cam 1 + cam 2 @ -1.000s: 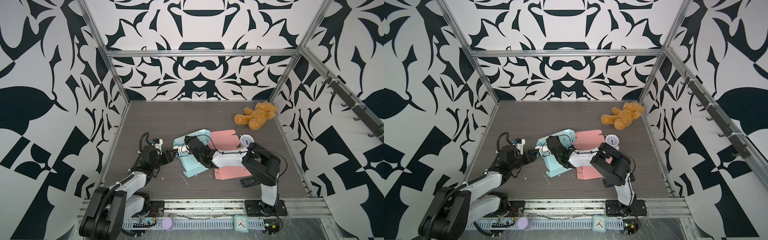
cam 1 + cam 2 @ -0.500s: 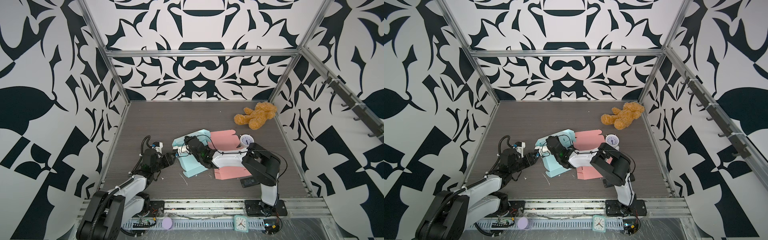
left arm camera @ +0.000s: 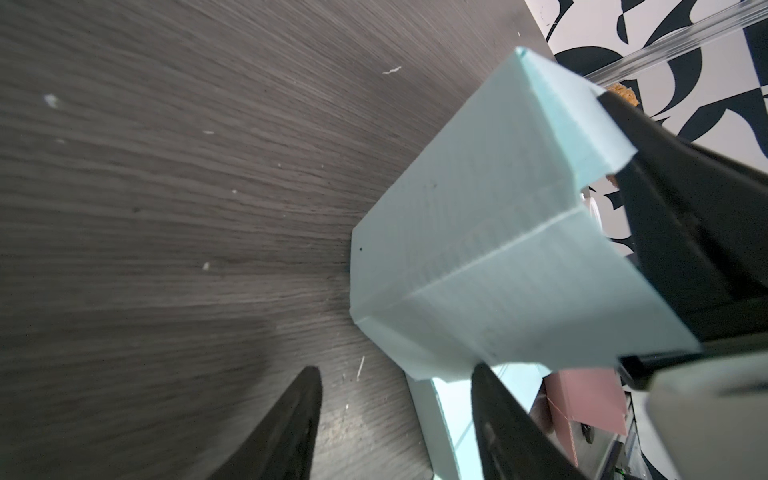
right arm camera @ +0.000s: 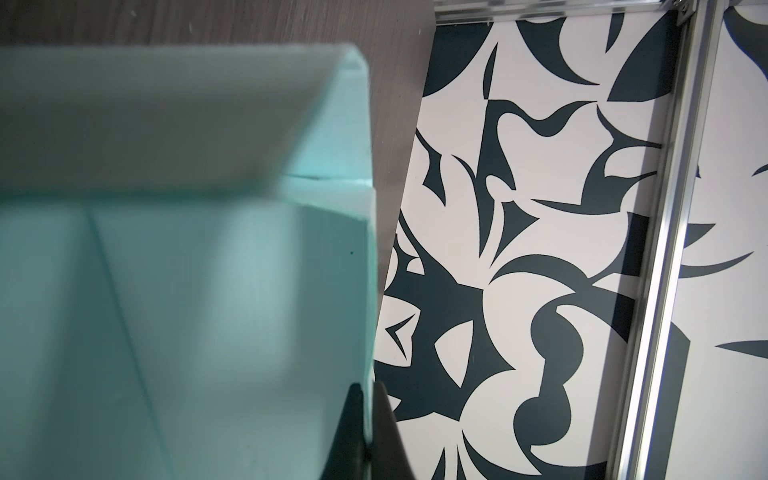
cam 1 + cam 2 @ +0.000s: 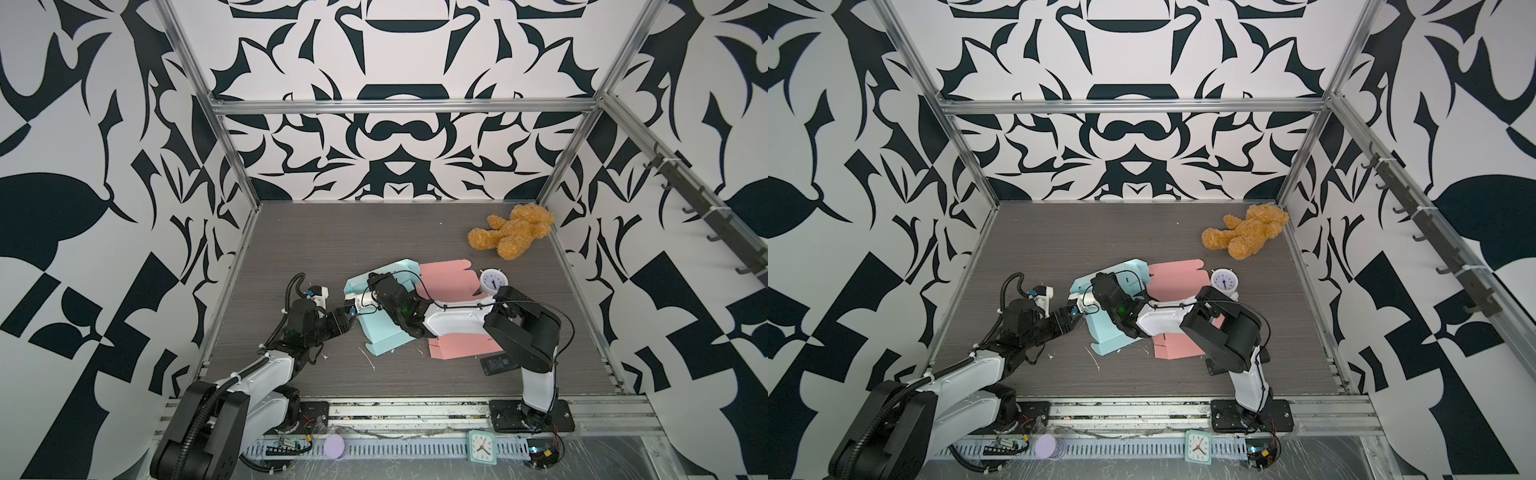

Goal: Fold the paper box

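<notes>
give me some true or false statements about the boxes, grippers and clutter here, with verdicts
1. The right gripper is shut on an edge of the blue paper box. True.
2. The left gripper is shut. False: its fingers stand apart, next to the box.
3. The teddy bear lies on the pink paper box. False: it lies apart from it, in the table's far right corner.
4. The pink paper box lies mostly flat. True.
5. The round white clock sits at the front rail. False: it stands by the pink box; the square teal clock is at the rail.
</notes>
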Controlling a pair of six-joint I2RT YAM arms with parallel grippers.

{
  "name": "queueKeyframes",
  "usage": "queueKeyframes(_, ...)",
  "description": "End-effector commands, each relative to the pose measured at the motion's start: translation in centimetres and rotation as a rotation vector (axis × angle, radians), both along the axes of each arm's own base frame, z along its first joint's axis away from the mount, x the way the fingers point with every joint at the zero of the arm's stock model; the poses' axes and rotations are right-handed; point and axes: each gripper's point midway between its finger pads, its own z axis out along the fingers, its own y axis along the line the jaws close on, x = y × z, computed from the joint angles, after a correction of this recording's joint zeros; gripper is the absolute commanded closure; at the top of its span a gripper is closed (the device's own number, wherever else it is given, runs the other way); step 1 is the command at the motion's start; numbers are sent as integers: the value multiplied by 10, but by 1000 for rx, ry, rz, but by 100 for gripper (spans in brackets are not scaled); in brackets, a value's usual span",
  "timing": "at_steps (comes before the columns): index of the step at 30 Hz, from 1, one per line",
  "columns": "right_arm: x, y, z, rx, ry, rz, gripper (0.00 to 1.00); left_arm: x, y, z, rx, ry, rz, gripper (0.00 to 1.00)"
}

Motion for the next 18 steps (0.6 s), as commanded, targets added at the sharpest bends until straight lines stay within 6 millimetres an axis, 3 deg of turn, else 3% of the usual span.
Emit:
queueKeyframes(1, -3, 4, 30, 50, -39, 11, 100, -8, -1, -5, -11, 13, 0, 34)
queueKeyframes(4, -3, 4, 30, 53, -38, 10, 100, -14, -1, -6, -10, 21, -5, 23)
queueKeyframes(8, -3, 5, 30, 55, -39, 12, 100, -19, -1, -9, 14, 37, -5, 19)
queueKeyframes(9, -3, 5, 30, 57, -38, 12, 100, -19, 0, -11, 25, 47, 4, 21)
queueKeyframes(13, -5, 6, 32, 57, -41, 15, 100, -14, 4, -16, 74, 73, 37, 41)
queueKeyframes(18, -6, 7, 34, 63, -45, 15, 100, -13, 0, -27, 115, 114, 30, 53)
